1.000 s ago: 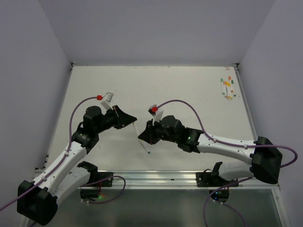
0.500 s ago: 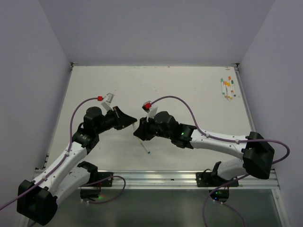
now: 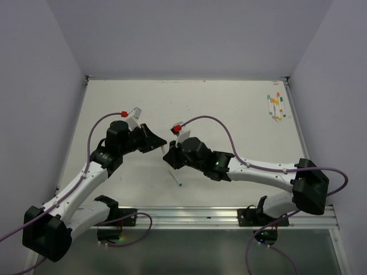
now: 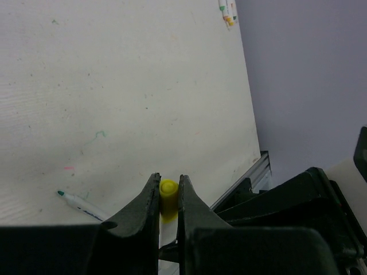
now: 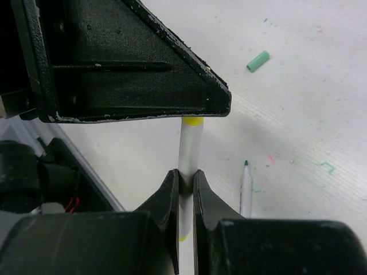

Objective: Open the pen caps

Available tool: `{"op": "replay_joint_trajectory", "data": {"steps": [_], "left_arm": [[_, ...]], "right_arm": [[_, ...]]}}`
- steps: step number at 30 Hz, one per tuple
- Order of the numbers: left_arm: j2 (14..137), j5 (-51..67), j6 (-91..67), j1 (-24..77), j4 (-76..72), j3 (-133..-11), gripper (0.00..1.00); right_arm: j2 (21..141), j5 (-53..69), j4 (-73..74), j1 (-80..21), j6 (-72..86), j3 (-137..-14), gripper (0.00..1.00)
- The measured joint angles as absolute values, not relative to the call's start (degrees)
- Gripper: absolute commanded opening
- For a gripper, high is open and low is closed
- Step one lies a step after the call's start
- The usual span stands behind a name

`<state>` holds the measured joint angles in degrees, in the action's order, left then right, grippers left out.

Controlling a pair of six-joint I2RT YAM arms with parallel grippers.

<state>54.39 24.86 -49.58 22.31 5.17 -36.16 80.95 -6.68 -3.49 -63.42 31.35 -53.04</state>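
Note:
A white-barrelled pen (image 5: 190, 150) with a yellow cap (image 4: 168, 192) is held between both grippers above the table. My left gripper (image 4: 168, 179) is shut on the yellow cap, which still sits on the barrel. My right gripper (image 5: 184, 173) is shut on the white barrel just below the cap (image 5: 193, 121). In the top view the two grippers meet tip to tip, left (image 3: 162, 141) above right (image 3: 167, 158), and a short stretch of the pen shows between them. An uncapped green pen (image 3: 177, 179) lies on the table beneath them, its loose green cap (image 5: 258, 61) some way off.
Several capped pens (image 3: 276, 106) lie in a row at the table's back right corner. Red plugs with purple cables (image 3: 178, 126) sit on both wrists. The metal rail (image 3: 189, 215) runs along the near edge. The green pen (image 4: 80, 201) lies on the near side of my left fingers.
My right gripper moved left to meet the left one, opened briefly and shut again on the pen barrel. The left arm shifted slightly back, still gripping the yellow cap.

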Motion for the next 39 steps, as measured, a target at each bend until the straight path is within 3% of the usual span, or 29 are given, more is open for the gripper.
{"op": "replay_joint_trajectory", "data": {"steps": [10,17,26,39], "left_arm": [[63.24,20.49,-48.93,23.20,11.29,-40.88,0.00],[67.22,14.44,-48.93,18.57,2.90,-42.61,0.00],[75.24,14.66,-45.74,19.29,-1.19,-44.95,0.00],[95.00,7.01,-36.21,21.15,6.02,-55.51,0.00]], "right_arm": [[86.02,-26.17,4.12,-71.11,30.59,-57.63,0.00],[84.75,-24.77,12.93,-78.41,31.59,-52.80,0.00],[80.71,-25.30,16.86,-72.16,31.33,-49.50,0.00],[86.35,-12.91,10.50,-61.01,26.39,-49.47,0.00]]}}
